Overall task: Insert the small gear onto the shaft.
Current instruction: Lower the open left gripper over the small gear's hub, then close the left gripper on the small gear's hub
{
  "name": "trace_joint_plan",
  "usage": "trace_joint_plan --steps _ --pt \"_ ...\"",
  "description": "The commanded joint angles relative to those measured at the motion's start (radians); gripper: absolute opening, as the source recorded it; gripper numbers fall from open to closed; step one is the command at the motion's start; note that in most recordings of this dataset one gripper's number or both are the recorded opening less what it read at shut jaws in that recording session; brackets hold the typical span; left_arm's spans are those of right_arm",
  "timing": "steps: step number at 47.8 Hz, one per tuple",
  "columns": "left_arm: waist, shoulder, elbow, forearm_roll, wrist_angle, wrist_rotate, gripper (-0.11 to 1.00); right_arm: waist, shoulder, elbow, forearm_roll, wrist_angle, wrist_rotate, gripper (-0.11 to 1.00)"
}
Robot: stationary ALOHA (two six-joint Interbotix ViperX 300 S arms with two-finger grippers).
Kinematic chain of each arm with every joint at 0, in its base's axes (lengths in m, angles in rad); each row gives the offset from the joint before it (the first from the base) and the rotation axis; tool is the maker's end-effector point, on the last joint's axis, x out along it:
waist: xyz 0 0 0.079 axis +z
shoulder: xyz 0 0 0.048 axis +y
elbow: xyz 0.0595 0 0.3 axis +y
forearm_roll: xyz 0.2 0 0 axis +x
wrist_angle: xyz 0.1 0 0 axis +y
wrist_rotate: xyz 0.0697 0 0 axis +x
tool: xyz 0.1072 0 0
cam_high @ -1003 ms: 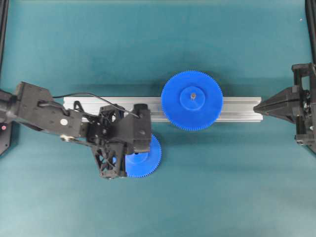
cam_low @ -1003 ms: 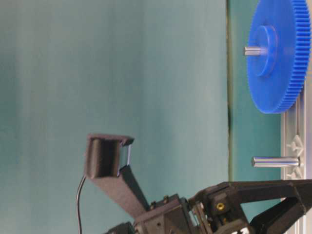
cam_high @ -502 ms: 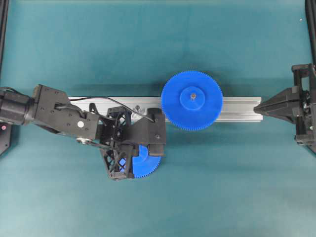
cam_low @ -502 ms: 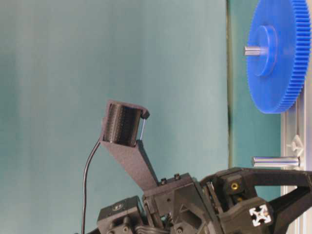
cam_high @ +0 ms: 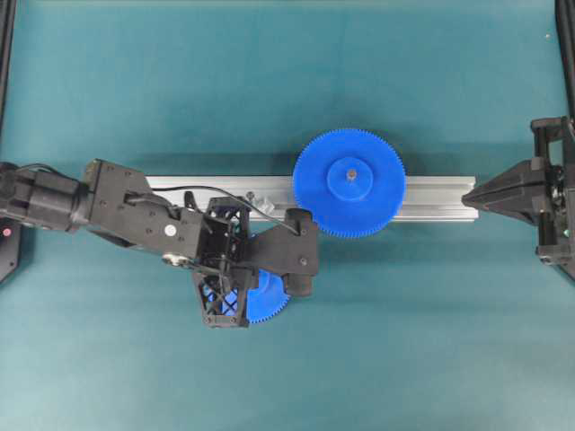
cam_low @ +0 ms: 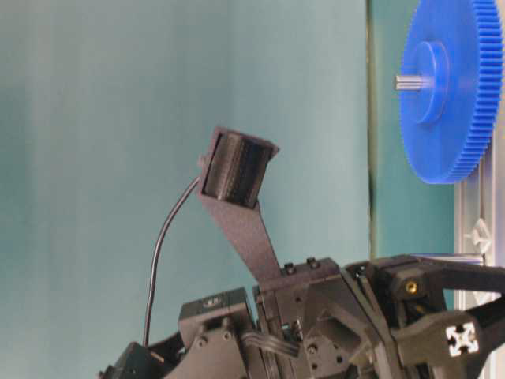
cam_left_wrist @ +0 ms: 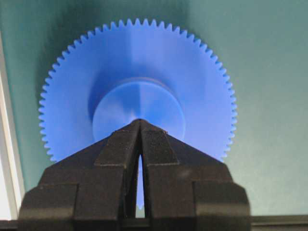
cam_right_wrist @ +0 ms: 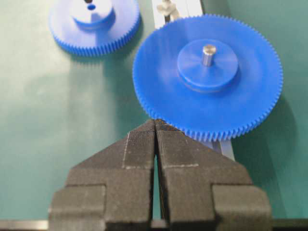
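The teal worktop (cam_high: 269, 81) is carrying an aluminium rail (cam_high: 431, 197) with the large gear (cam_high: 349, 183) sitting on it. The left gripper (cam_left_wrist: 140, 126), jaws pressed together and holding nothing, is hovering over the small gear (cam_high: 269, 301) lying just beside the rail. The right gripper (cam_right_wrist: 155, 126), jaws likewise closed, is resting at the rail's far end.

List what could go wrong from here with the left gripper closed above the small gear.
1. The left gripper is shut over the small gear lying flat on the mat; pressing down closed would likely push it, not grasp it.
2. The arm covers the free shaft in the overhead view, so it might get knocked.
3. The large gear sits nearby on the rail; the small gear's teeth could catch on it.
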Motion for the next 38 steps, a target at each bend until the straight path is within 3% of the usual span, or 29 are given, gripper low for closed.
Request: trace_joint_plan --steps 1,38 --pt "-0.006 -0.015 -0.026 0.003 0.005 0.002 0.01 -0.003 0.005 -0.011 0.002 -0.005 0.009 0.02" --pt "-0.006 -0.021 -0.026 0.002 0.032 0.063 0.01 -0.003 0.0 -0.008 0.002 -0.011 0.025 0.02"
